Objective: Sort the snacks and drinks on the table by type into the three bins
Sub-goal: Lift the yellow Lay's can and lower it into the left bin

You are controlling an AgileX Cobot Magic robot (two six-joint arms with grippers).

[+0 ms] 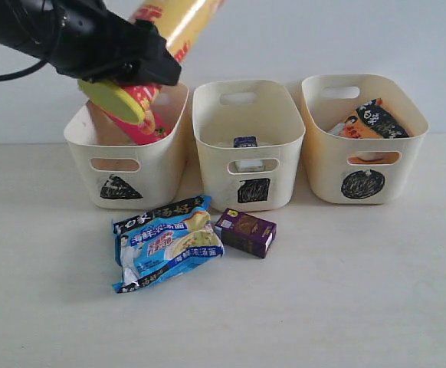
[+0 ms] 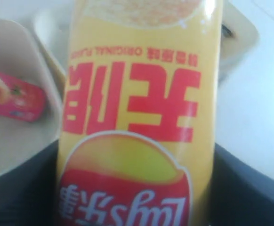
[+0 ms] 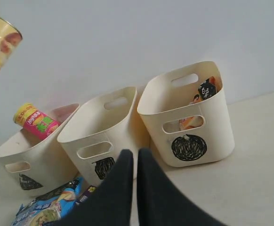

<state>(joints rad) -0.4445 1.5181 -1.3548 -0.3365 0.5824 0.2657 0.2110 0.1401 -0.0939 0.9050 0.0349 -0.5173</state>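
My left gripper (image 1: 135, 61) is shut on the yellow-orange chip canister (image 1: 178, 23), holding it tilted above the triangle bin (image 1: 127, 165). Up close, the canister (image 2: 137, 108) fills the left wrist view between dark fingers (image 2: 250, 188). The pink canister with a yellow lid (image 1: 135, 107) leans inside that bin. A blue-and-white carton (image 1: 245, 142) stands in the square bin (image 1: 246, 123). The circle bin (image 1: 361, 165) holds an orange, white and black packet (image 1: 368, 121). On the table (image 1: 361, 291) lie the blue-and-white packet (image 1: 169, 241) and the dark purple carton (image 1: 245, 232). My right gripper (image 3: 136, 155) is shut and holds nothing.
The three bins stand in a row against a pale wall (image 1: 300, 38). The packet and the purple carton lie side by side just in front of the triangle and square bins. The right arm does not show in the exterior view.
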